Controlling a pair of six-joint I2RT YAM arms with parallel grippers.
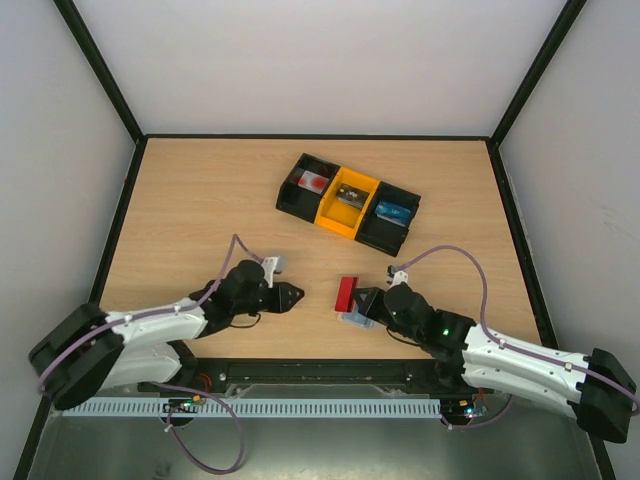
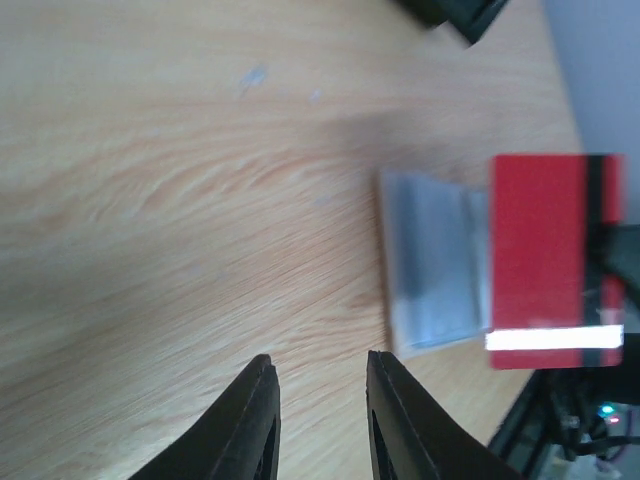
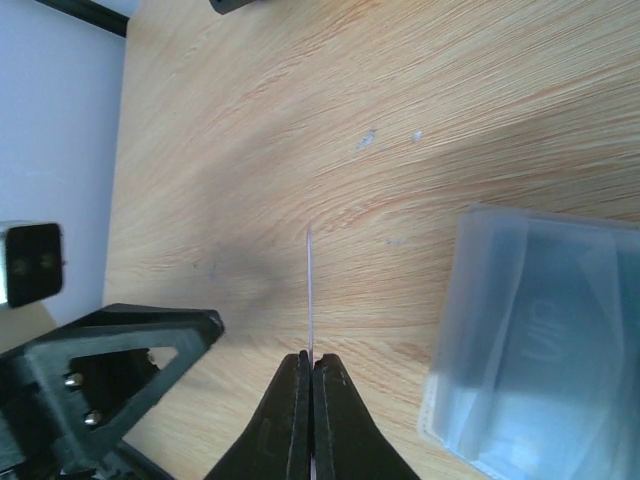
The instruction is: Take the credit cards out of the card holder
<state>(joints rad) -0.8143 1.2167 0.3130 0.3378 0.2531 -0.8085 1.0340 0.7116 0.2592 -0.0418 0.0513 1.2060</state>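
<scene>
A red credit card (image 1: pixel 346 293) with a dark stripe is held tilted well above the table, and my right gripper (image 1: pixel 362 301) is shut on it. The right wrist view shows that card (image 3: pixel 310 285) as a thin line rising from the closed jaws of the right gripper (image 3: pixel 312 358). The translucent grey-blue card holder (image 1: pixel 352 319) lies flat on the wood beside it, at the right in the right wrist view (image 3: pixel 540 340). My left gripper (image 1: pixel 296 294) is open and empty, a short way left of the holder (image 2: pixel 432 262) and the card (image 2: pixel 555 260).
A black-and-yellow three-compartment tray (image 1: pixel 300 205) with small items inside sits toward the back of the table, right of centre. Black frame rails run along the table's edges. Both arms reach in from the near edge.
</scene>
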